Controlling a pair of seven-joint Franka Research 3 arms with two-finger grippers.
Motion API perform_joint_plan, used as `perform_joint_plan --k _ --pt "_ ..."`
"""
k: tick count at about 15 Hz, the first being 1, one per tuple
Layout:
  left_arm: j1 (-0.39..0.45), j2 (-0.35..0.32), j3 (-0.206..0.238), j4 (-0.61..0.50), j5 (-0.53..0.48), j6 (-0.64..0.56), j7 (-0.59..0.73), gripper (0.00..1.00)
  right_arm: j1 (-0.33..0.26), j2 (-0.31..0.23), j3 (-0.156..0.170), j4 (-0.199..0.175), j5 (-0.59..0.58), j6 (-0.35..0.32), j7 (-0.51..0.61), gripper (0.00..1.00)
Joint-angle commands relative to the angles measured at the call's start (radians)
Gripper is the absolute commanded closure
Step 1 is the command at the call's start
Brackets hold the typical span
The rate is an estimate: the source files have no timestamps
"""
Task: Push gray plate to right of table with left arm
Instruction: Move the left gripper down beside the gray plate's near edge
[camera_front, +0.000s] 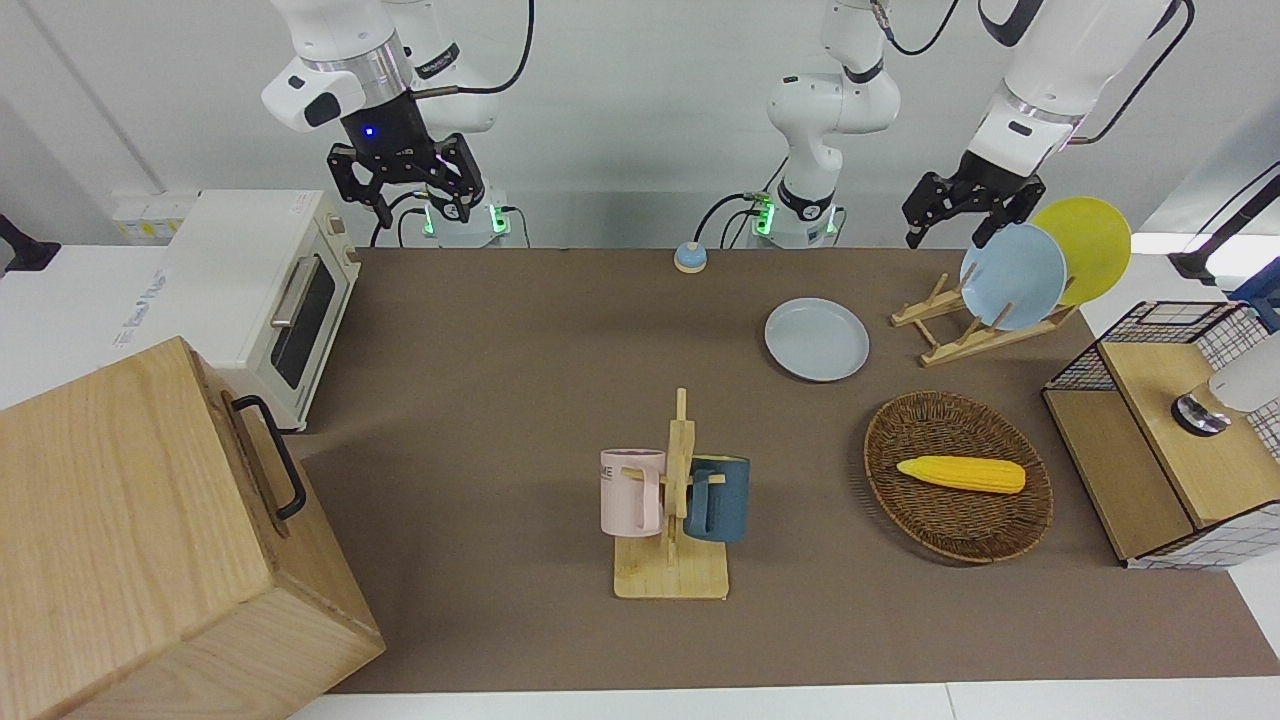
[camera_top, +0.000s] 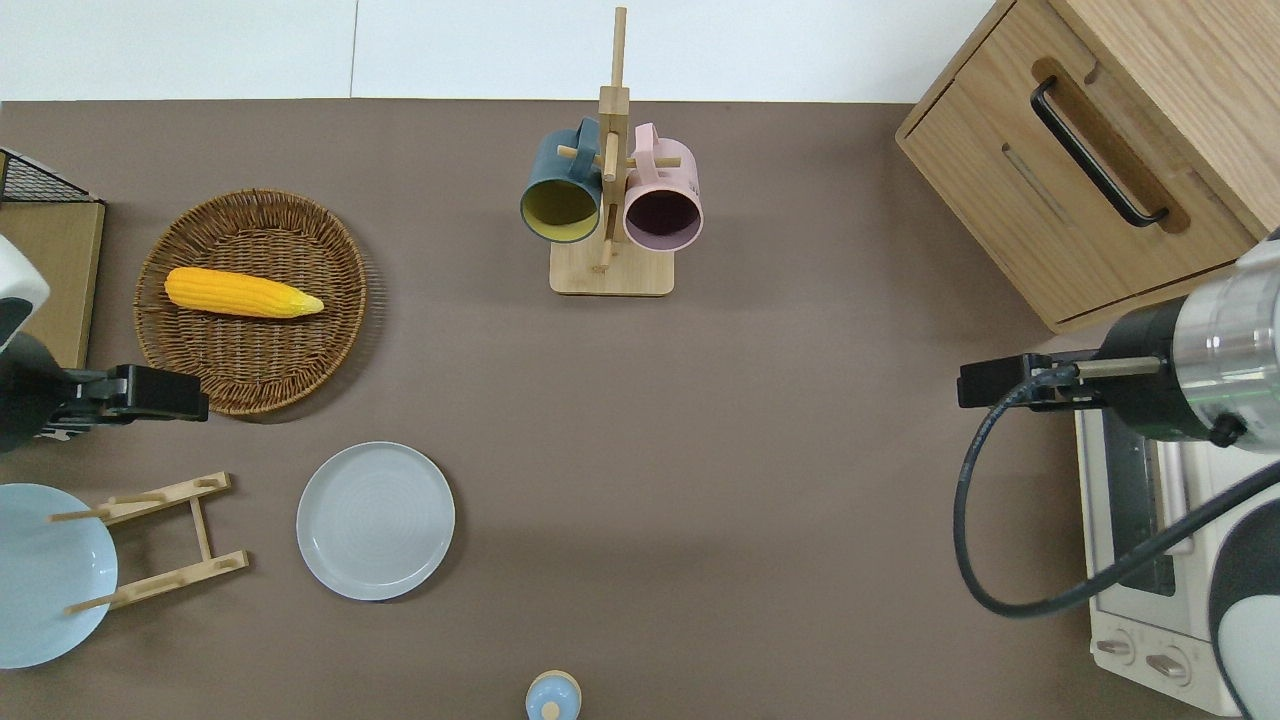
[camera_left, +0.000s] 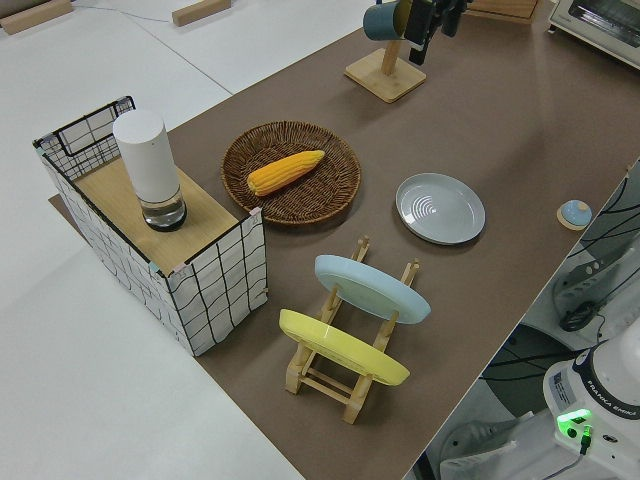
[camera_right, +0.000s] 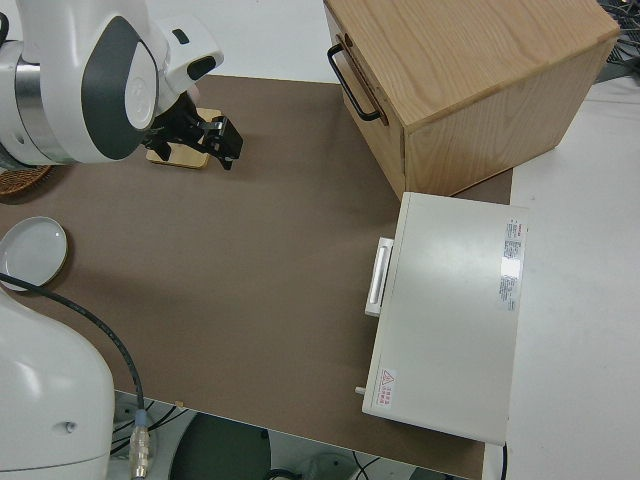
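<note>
The gray plate (camera_front: 816, 339) (camera_top: 375, 520) (camera_left: 440, 208) lies flat on the brown table (camera_top: 760, 480), nearer to the robots than the wicker basket and beside the wooden plate rack. My left gripper (camera_front: 950, 232) (camera_top: 190, 400) hangs open in the air over the table between the basket's rim and the plate rack. It is apart from the gray plate, toward the left arm's end, and holds nothing. The right arm is parked with its gripper (camera_front: 412, 195) (camera_top: 975, 383) open and empty.
A wooden rack (camera_front: 960, 325) holds a sky-blue plate (camera_front: 1012, 275) and a yellow plate (camera_front: 1090, 245). The wicker basket (camera_top: 250, 370) holds a corn cob (camera_top: 240, 292). A mug rack (camera_top: 610, 200), a wooden cabinet (camera_top: 1090, 170), a toaster oven (camera_front: 265, 290), a wire shelf (camera_front: 1150, 450) and a small blue knob (camera_top: 553, 697) also stand here.
</note>
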Motion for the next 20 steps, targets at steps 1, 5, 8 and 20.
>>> perform_joint_plan --k 1,5,8,20 --pt "0.002 -0.035 -0.002 -0.035 0.023 -0.007 -0.013 0.01 -0.006 0.006 0.004 0.014 0.016 -0.005 0.002 0.005" --pt "0.007 -0.078 0.003 -0.1 0.023 0.006 -0.013 0.01 -0.006 0.006 0.004 0.014 0.016 -0.005 0.002 0.005" --pt "0.009 -0.07 0.014 -0.142 0.023 0.013 -0.013 0.01 -0.006 0.006 0.004 0.014 0.016 -0.005 0.002 0.005" --pt "0.01 -0.099 0.049 -0.484 0.022 0.205 0.012 0.01 -0.006 0.006 0.004 0.014 0.016 -0.005 0.002 0.005"
